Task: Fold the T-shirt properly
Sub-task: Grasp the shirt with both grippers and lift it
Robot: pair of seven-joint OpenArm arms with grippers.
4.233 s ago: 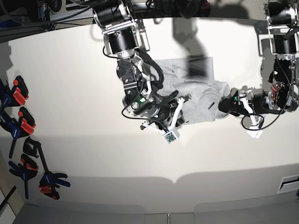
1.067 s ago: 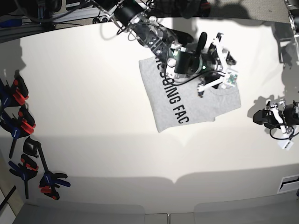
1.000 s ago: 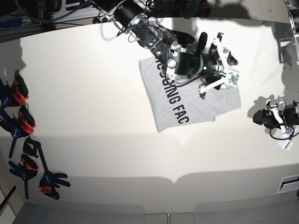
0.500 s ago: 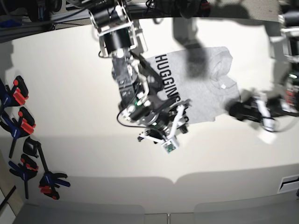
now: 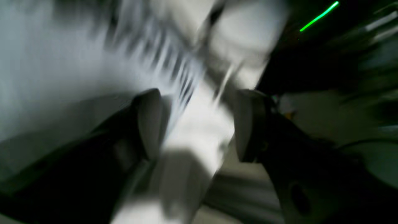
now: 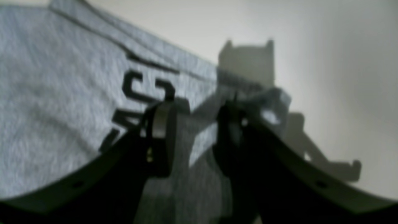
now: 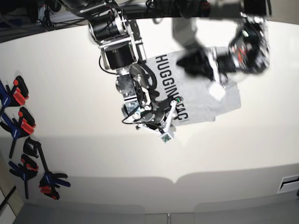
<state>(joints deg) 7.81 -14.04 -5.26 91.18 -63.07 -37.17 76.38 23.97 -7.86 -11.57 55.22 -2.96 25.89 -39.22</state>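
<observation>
White table point(image 7: 70, 84) carries the T-shirt point(image 7: 205, 105), lettering up. Right fingers point(image 6: 161, 124) are open above its hem; left fingers point(image 5: 149, 124) stand apart, blurred. Risk: an uneven pull wrinkling the fabric.

T-shirt point(image 7: 205, 105): light heather grey with black block lettering. Table point(image 7: 70, 140): plain off-white. Clamps point(image 7: 23, 126) at the table's edge: black with red-orange and blue parts. Right gripper point(image 6: 192, 124): black fingers. Left gripper point(image 5: 196, 124): black fingers with pale inner pads.
</observation>
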